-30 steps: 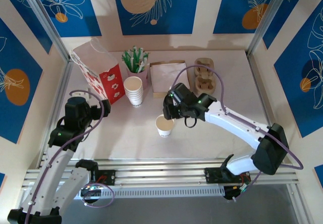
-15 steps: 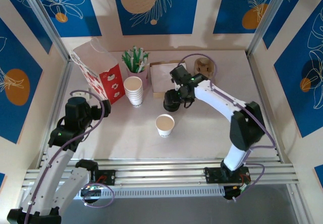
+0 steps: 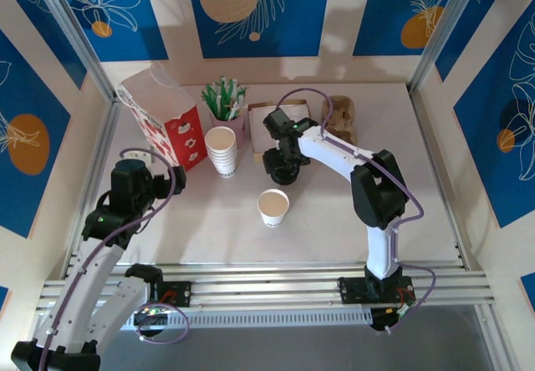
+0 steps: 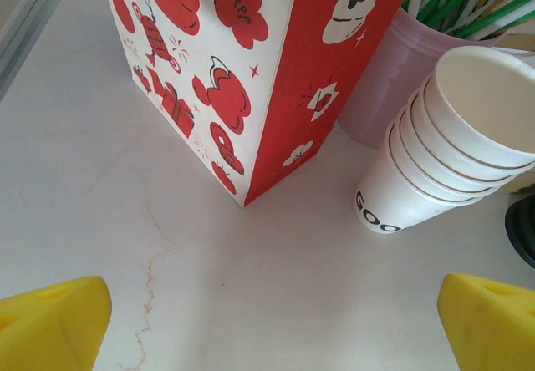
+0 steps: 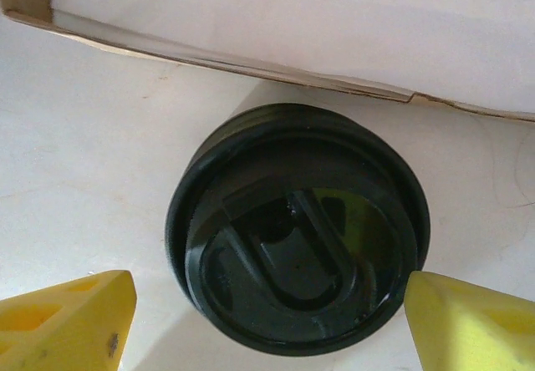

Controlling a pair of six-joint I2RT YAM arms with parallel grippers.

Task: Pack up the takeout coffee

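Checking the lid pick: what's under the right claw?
A black lid sits on the table, inside the open right claw, with a flat box behind it. Anything beneath the lid is covered.

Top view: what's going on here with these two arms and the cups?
The right gripper hangs open over a black lid, one finger on either side of it, beside a flat white box. A lidless paper cup stands alone mid-table. The left gripper, open and empty, hovers near the red-and-white bag and the stack of cups.
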